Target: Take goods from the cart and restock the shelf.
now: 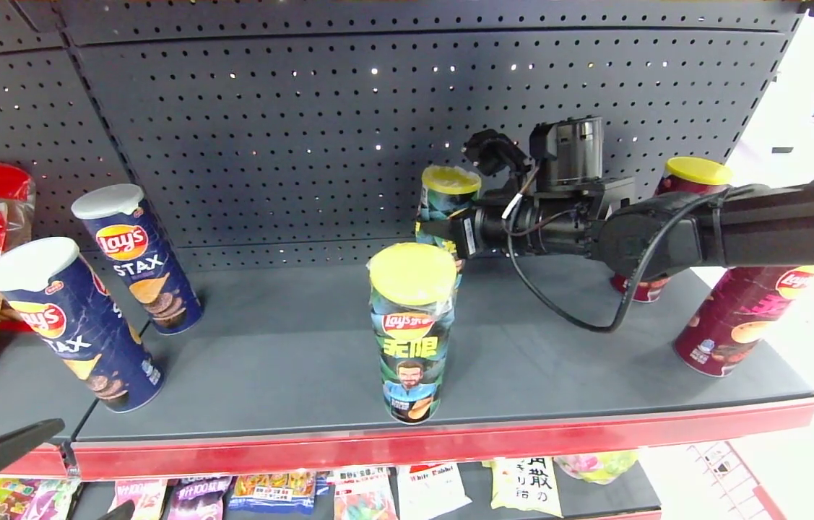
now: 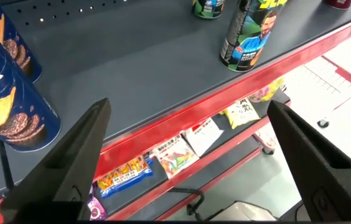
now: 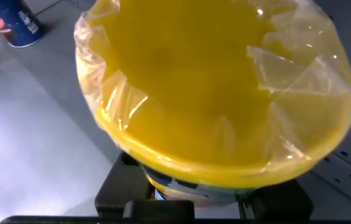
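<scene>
Right wrist view: right tool (image 3: 197, 198) grasps the green can (image 3: 219, 93) just under its yellow lid; loose clear film wraps the top.

Head view: the held can is upright at the back of the shelf (image 1: 291, 339), close to the perforated back panel (image 1: 305, 144). It is right behind 1 matching front can (image 1: 412, 332), which hides its base. Cannot tell whether it rests on the shelf.

Left tool (image 2: 188, 168) is released, jaws wide, low before the shelf's red front edge.

Risks, judged:
- Letting go before the base sits flat could topple the can forward into the front can.
- The film may let the grip slip.
- 2 red cans (image 1: 739, 318) stand close by the forearm. A careless retreat, or the hanging cable (image 1: 565, 303), could knock 1 over.
</scene>
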Robot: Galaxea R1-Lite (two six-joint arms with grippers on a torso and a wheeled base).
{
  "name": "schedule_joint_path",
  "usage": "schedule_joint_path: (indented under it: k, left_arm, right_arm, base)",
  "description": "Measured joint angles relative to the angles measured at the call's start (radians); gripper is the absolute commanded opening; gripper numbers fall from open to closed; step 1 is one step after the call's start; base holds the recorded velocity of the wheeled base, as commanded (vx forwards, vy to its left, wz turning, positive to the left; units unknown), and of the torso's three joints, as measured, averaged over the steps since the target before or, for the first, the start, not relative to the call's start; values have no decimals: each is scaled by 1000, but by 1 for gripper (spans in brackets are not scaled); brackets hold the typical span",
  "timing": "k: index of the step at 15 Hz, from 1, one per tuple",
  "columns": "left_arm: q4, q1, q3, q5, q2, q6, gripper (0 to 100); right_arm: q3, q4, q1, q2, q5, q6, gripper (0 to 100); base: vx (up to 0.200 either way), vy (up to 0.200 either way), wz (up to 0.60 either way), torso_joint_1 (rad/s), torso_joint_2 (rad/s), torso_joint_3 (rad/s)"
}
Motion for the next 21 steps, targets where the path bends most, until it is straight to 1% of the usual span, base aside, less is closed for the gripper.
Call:
schedule_joint_path:
  k: [1,6,8,13,15,18,21]
  left_arm:
    - [0,0,0,0,0,0,100]
    - [0,0,1,-4,6,0,100]
    - [0,0,2,-8,13,0,100]
    - [0,0,4,-11,31,-1,100]
    - [0,0,5,-12,38,-1,100]
    - [-3,0,1,-15,72,1,100]
    - [-3,-1,-7,-15,103,2,100]
  right_arm:
    - [2,-1,0,0,0,0,100]
    - [28,0,0,-10,-3,-6,100]
    - [59,0,0,-33,-4,-3,100]
    - [179,0,-1,-123,-36,1,100]
    - [237,0,-9,-169,-68,3,100]
    - [340,0,-27,-258,-144,32,100]
    - [440,0,-34,-351,-170,50,100]
  base:
    - [0,0,0,0,0,0]
    - [0,0,0,0,0,0]
    - [0,0,0,0,0,0]
    - [0,0,0,0,0,0]
    - [0,0,0,0,0,0]
    - [0,0,0,0,0,0]
    - [0,0,0,0,0,0]
